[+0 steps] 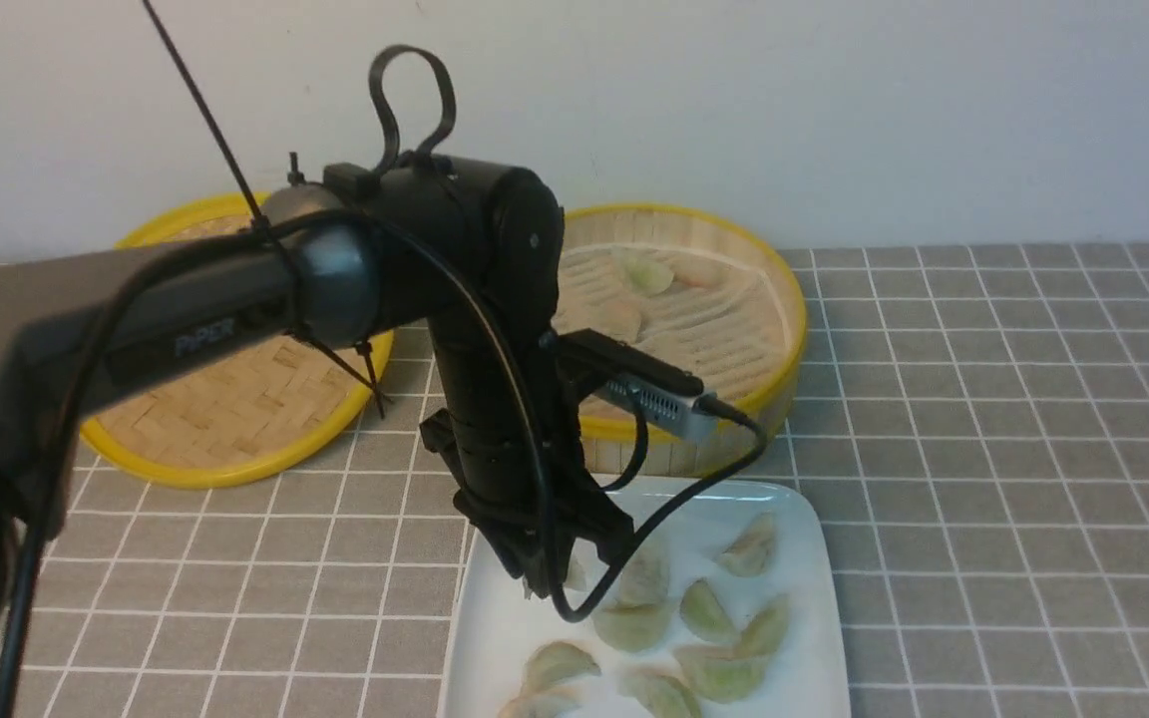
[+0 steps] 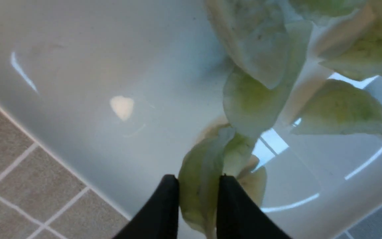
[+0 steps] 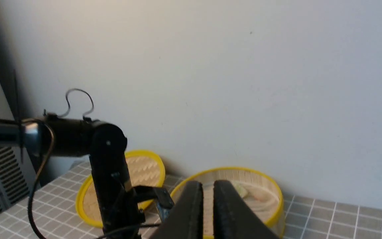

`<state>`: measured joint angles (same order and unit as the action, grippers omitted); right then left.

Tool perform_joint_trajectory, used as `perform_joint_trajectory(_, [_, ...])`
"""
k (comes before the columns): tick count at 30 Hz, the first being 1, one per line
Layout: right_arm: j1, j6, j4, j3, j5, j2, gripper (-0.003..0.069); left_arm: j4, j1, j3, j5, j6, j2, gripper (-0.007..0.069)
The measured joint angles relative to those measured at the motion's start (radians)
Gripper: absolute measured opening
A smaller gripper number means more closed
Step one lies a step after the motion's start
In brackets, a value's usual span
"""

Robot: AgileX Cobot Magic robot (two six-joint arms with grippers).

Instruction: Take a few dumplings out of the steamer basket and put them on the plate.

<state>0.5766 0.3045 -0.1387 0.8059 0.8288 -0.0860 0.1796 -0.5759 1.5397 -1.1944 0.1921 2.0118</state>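
Note:
My left gripper (image 1: 538,586) points down over the far left part of the white plate (image 1: 495,638). In the left wrist view the left gripper (image 2: 198,179) is shut on a pale green dumpling (image 2: 197,199), held just above the plate (image 2: 111,66). Several dumplings (image 1: 709,610) lie on the plate, also in the left wrist view (image 2: 254,103). The steamer basket (image 1: 789,329) stands behind the plate with a few dumplings (image 1: 646,271) inside. My right gripper (image 3: 208,184) is shut and empty, raised in the air and facing the basket (image 3: 270,189); it is out of the front view.
The flat woven bamboo lid (image 1: 225,419) lies at the back left, partly behind my left arm; it also shows in the right wrist view (image 3: 144,166). A white wall runs close behind the basket and lid. Grey tiled table surface (image 1: 1013,449) stretches to the right.

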Motion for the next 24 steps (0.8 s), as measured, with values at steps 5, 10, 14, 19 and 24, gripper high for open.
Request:
perform_joint_trajectory(5, [0.0,-0.002,-0.005,-0.014,-0.02,0.039,0.0037,-0.029,0.0,0.0,0.062,-0.009,0.038,0.0309])
perform_joint_trajectory(10, [0.0,-0.026,-0.01,-0.014,-0.023,0.039,0.0037,-0.03,0.0,0.026,0.081,-0.045,0.042,0.0481])
perform_joint_trajectory(14, [0.0,-0.029,-0.018,-0.014,-0.023,0.039,0.0037,-0.049,0.0,0.114,0.006,-0.098,0.038,0.0393])
perform_joint_trajectory(19, [0.0,-0.029,-0.032,-0.014,-0.023,0.039,0.0037,-0.087,0.0,0.19,-0.009,-0.117,-0.064,0.0072])
perform_joint_trajectory(24, [0.0,-0.028,-0.051,-0.014,-0.052,0.039,0.0037,-0.087,0.0,0.171,-0.023,-0.117,-0.306,-0.0003])
